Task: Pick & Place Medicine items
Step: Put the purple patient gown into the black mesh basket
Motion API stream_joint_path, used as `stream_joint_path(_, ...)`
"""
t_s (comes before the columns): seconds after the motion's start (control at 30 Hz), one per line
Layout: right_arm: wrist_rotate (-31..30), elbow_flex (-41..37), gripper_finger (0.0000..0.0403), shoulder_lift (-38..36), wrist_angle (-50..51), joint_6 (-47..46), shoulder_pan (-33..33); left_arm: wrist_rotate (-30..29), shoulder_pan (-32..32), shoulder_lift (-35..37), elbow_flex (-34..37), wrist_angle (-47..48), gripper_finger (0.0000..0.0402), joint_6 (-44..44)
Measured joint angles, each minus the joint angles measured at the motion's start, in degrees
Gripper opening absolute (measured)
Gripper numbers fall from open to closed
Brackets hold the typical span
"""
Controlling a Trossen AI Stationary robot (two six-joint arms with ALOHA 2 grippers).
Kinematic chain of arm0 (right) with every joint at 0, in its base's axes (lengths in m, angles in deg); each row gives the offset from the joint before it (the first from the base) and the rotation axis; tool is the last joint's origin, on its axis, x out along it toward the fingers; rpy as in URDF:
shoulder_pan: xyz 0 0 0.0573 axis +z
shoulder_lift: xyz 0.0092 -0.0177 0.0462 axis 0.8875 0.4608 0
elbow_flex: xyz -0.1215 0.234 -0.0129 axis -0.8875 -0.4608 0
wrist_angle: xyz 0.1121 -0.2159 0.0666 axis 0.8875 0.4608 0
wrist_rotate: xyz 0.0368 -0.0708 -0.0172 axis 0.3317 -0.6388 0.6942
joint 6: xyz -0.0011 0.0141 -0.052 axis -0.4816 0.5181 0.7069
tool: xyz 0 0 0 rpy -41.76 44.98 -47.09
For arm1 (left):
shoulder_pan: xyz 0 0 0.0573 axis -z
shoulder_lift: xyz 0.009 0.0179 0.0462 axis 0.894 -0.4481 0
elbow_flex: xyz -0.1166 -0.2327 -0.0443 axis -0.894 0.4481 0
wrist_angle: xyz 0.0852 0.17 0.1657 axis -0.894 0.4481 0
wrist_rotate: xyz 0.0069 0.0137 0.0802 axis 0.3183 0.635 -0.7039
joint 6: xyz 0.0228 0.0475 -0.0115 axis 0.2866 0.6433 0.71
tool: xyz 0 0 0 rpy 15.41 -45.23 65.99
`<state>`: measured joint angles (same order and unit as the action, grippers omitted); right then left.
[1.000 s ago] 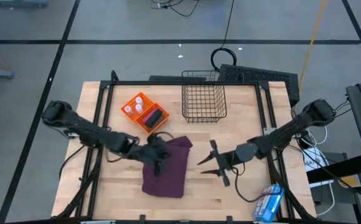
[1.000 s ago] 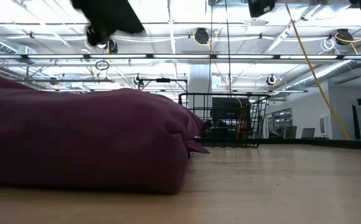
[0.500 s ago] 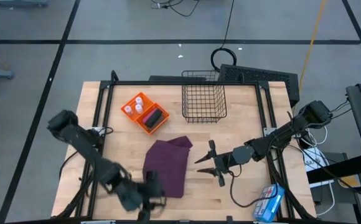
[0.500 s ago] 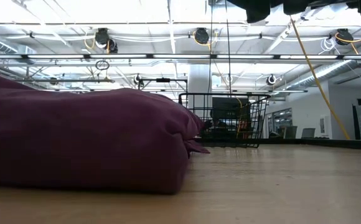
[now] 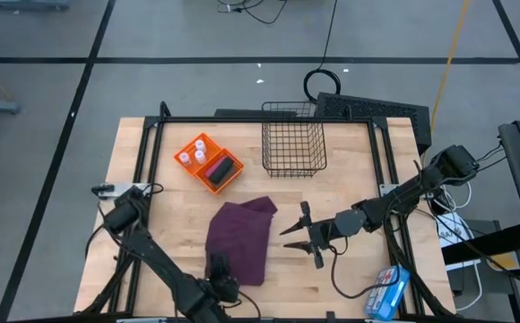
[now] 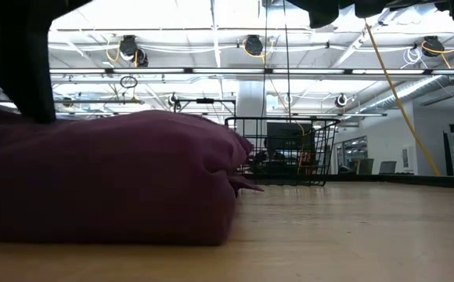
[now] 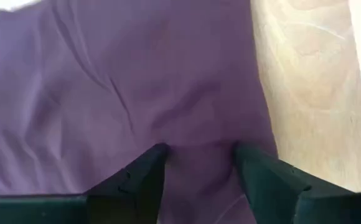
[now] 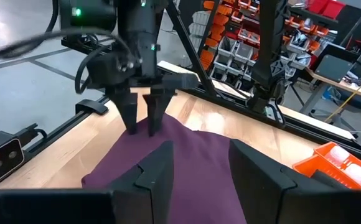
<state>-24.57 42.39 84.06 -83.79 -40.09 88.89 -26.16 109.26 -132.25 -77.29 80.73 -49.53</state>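
Three small white medicine bottles stand in the orange tray at the far left, next to a dark block. A maroon cloth lies folded on the table's middle. My left gripper points steeply down over the cloth's near edge, its fingers open. My right gripper hovers level just right of the cloth, open, with nothing between its fingers. In the right wrist view the left gripper stands over the cloth. My left gripper has its open fingertips down at the cloth's surface near the near edge, coming from above. Whether they touch the cloth I cannot tell. The cloth lies flat on the table between and below them.
A black wire basket stands at the far middle. A blue-and-white packet lies at the near right corner. Bare wood shows between the cloth and the basket, and to the right of the cloth.
My left gripper has swung from above the cloth's far left part toward the table's near edge, sunk, and tipped to point steeply down over the cloth's near edge. The cloth lies as before.
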Motion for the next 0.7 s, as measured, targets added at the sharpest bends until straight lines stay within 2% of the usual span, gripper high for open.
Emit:
stream_joint_path(0.23, 0.07, 0.0, 0.0141, 0.0, 0.01, -2.15, 0.0, 2.39, 1.53, 1.25, -0.18, 0.59, 0.0222, -5.43)
stream_joint_path(0.4, 0.12, 0.0, 0.0141, 0.0, 0.03, -4.24, 0.0, 3.55, 2.91, 4.2, -1.14, 0.16, 0.0217, -7.95)
stream_joint_path(0.6, 0.26, 0.0, 0.0141, 0.0, 0.06, -4.74, 0.02, 3.54, 4.14, 1.08, -0.33, 0.07, 0.0205, -7.23)
stream_joint_path(0.7, 0.28, 0.0, 0.0141, 0.0, 0.1, -4.68, 0.02, 1.55, 4.12, -0.29, -0.33, 0.18, 0.0207, -6.78)
